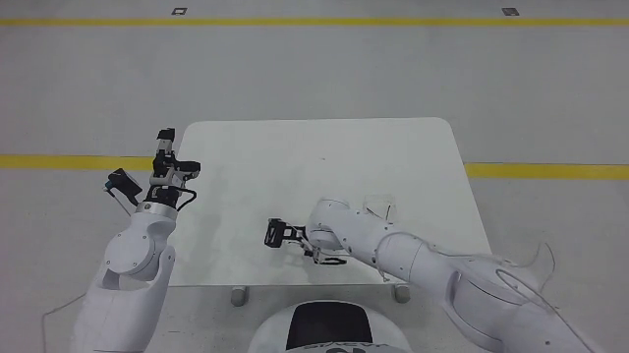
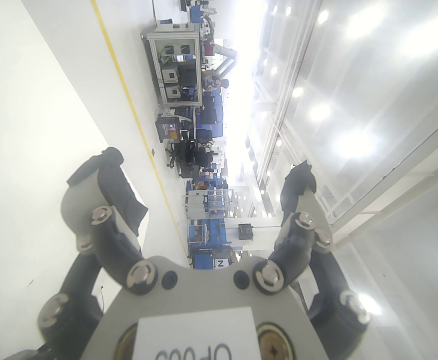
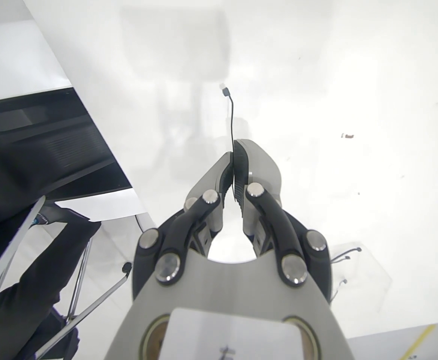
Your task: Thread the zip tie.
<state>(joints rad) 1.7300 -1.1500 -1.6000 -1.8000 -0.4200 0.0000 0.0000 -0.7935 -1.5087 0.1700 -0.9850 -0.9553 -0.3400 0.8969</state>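
My right gripper (image 3: 234, 147) is shut on a thin black zip tie (image 3: 233, 117). The tie sticks straight out past the fingertips, and its small head (image 3: 225, 91) hangs just above the white table (image 3: 316, 57). From the top, this gripper (image 1: 308, 242) is low over the table's front edge, near the middle. My left gripper (image 2: 204, 168) is open with nothing between its fingers, and it points level and away towards the room. In the top view it (image 1: 173, 156) is at the table's left edge, well apart from the right gripper.
A clear shallow box (image 3: 365, 275) holding a few thin black ties rests on the table behind the right gripper, seen from above as a clear box (image 1: 379, 206). The table's front edge (image 3: 91, 121) runs close beside the right gripper.
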